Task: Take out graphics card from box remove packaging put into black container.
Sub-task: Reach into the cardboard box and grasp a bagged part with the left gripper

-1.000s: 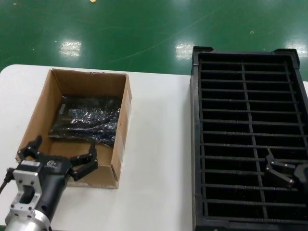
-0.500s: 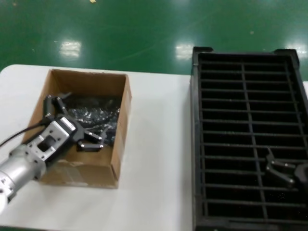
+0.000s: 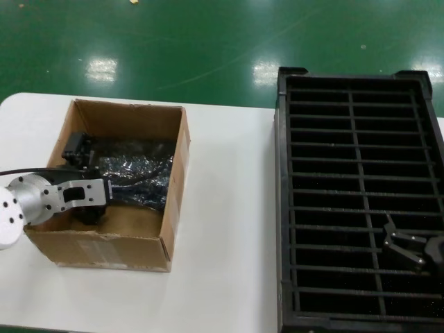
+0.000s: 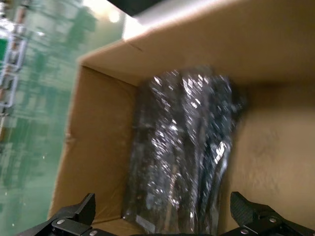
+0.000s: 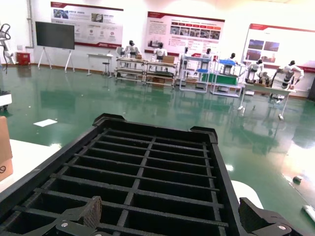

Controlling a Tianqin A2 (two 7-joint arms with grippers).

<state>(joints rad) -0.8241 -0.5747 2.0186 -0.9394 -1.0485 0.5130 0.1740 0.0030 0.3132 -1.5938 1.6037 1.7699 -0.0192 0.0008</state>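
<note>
The brown box stands on the left of the table. In it lies the grey shiny packaging, a crinkled bag with a dark flat shape inside; the graphics card itself is hidden by the bag. My left gripper is down inside the box at the bag's left end. It is open, and in the left wrist view its fingers stand either side of the packaging without closing on it. My right gripper hovers open and empty over the near right part of the black container.
The white table lies bare between box and tray. Green floor lies beyond the table's far edge. The right wrist view shows the black container's slot dividers under the right gripper. The box walls close in round the left gripper.
My left gripper has gone from in front of the box's near wall over it and down into the box, turning sideways to the bag's left end. The right arm has not moved.
</note>
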